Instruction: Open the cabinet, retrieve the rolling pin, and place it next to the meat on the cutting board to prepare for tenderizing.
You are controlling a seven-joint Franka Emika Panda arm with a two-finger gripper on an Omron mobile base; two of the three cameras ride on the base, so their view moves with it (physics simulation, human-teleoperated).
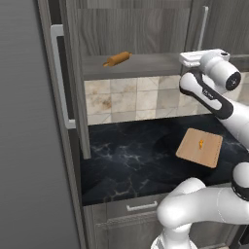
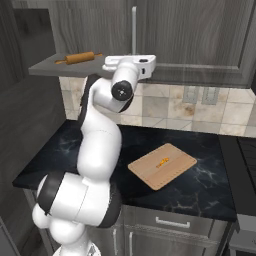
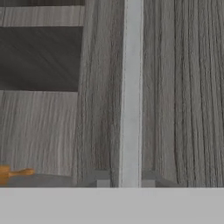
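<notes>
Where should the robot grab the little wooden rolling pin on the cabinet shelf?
Probably around the thick middle of the rolling pin, coming in from the open front of the cabinet. It lies flat on the shelf, and its end knobs are too thin to hold well. The jaws should cross its length.

Right door perhaps blocking shelf

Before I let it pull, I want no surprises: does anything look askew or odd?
Nothing looks damaged or spilled. The rolling pin lies at a slant on the cabinet floor near its front edge. The gripper is open around the right door's handle.
</notes>
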